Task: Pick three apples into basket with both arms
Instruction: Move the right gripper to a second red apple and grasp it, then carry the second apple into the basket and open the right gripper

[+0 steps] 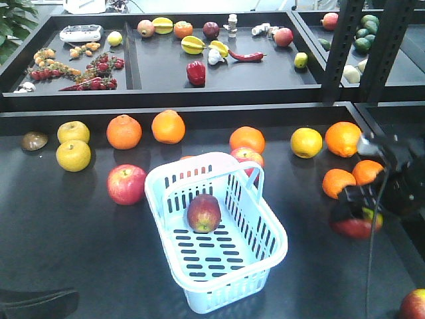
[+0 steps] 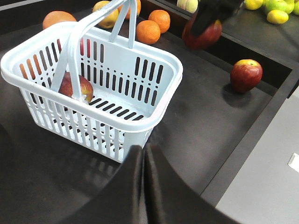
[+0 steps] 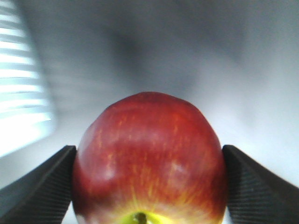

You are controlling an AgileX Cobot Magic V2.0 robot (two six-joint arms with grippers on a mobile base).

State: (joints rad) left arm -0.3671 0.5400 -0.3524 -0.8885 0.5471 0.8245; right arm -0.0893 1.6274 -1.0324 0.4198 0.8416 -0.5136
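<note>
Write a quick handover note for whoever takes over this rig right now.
Right claw: shut on a dark red apple, held above the table right of the basket.
Left claw: shut, empty, near the basket's front.
Done: one apple in the basket.
Left: drop in the held apple, then fetch a third; one candidate lies at the table's near right corner.
</note>
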